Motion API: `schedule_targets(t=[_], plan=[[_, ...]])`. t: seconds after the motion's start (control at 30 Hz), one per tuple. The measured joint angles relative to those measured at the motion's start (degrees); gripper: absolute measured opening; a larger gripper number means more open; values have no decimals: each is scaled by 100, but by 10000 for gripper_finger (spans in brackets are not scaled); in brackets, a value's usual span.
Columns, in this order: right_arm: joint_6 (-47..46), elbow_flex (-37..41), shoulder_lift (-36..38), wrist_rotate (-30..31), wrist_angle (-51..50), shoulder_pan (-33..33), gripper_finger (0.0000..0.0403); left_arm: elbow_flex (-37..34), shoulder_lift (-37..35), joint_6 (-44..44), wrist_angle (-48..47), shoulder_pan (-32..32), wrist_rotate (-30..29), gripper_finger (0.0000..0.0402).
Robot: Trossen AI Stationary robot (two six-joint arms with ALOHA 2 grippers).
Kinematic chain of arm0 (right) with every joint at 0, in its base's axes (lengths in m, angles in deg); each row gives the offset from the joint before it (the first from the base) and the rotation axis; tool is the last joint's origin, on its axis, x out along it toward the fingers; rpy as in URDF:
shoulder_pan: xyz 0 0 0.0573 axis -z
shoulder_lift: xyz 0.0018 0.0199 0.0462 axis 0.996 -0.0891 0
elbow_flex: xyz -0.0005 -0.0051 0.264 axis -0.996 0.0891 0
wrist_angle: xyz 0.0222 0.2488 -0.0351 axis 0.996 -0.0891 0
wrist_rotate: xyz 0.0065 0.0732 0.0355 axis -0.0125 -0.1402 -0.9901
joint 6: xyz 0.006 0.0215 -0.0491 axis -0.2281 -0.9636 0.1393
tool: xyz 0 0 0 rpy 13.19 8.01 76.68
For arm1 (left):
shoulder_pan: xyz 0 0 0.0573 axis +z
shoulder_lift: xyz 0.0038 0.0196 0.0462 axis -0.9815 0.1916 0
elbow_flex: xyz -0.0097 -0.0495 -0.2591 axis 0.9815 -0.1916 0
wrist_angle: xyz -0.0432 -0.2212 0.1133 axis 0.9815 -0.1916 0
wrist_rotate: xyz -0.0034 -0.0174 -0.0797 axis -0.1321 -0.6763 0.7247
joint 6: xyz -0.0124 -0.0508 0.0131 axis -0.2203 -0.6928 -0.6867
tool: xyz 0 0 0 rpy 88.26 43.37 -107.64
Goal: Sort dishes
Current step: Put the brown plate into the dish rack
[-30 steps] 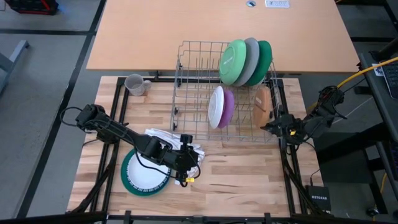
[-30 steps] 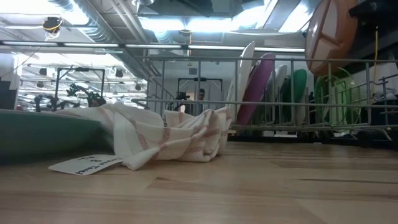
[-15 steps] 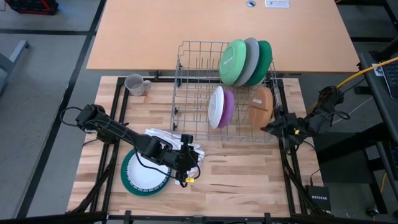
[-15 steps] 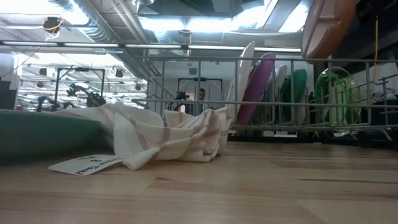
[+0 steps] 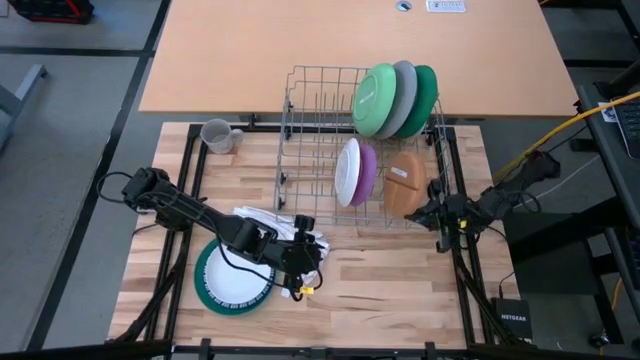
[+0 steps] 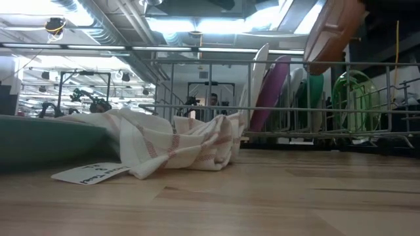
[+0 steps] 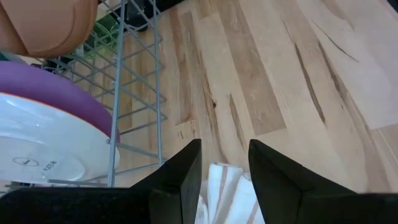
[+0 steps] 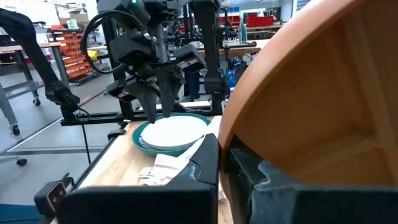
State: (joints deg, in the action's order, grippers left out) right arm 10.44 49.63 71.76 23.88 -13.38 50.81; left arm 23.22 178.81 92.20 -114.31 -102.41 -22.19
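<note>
Pale wooden counter (image 5: pixel 380 270) boards are carrying everything, with a workshop of racks and frames showing behind. At the right side, the right gripper (image 5: pixel 432 212) is keeping its fingers (image 8: pixel 205 163) clamped together on the rim of the brown bowl (image 5: pixel 404 184), a matte terracotta dish with ridged compartments inside, hanging tilted on edge over the near right corner of the grey wire rack (image 5: pixel 310 150). One such bowl is showing. Inside the rack five plates are standing upright: light green plate (image 5: pixel 373 98), grey plate (image 5: pixel 403 92) and dark green plate (image 5: pixel 426 95) packed together at the back, and a white plate (image 5: pixel 347 170) touching a purple plate (image 5: pixel 366 168) nearer the front. One grey mug (image 5: pixel 218 135) is sitting well apart by the counter's far left corner. The left gripper (image 5: pixel 301 270) is hovering with fingers (image 7: pixel 180 177) apart over the one striped white cloth (image 6: pixel 167 144), beside a white plate (image 5: pixel 222 285) with a dark patterned rim lying flat on a larger green plate.
</note>
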Motion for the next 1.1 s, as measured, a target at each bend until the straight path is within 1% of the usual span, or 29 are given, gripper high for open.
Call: schedule_targets(t=[0.13,0.27,0.37,0.57,0.67,0.73,0.9,1.0,1.1], plan=[[125,0,4,-795,49,976,9,-1,0,127,-6,71,30,123],[127,-2,98,-1628,18,1931,9,-1,0,163,-8,171,224,123],[-115,-7,94,-2176,-146,2574,9,-1,0,166,-12,225,340,123],[-537,-10,92,-3112,-486,3518,9,-1,0,166,-51,257,525,123],[-653,-269,92,-3603,-953,3830,9,-1,0,148,-56,246,547,123],[-672,-588,91,-3762,-1548,3968,9,-1,0,117,-57,236,552,123],[-774,-1458,101,-3759,-3001,4099,9,-1,0,-78,-78,197,554,123],[-877,-1669,94,-3713,-3614,4089,9,-1,0,-207,-78,148,586,123],[-938,-1700,133,-3705,-3859,4087,9,-1,0,-324,-77,77,587,123]])
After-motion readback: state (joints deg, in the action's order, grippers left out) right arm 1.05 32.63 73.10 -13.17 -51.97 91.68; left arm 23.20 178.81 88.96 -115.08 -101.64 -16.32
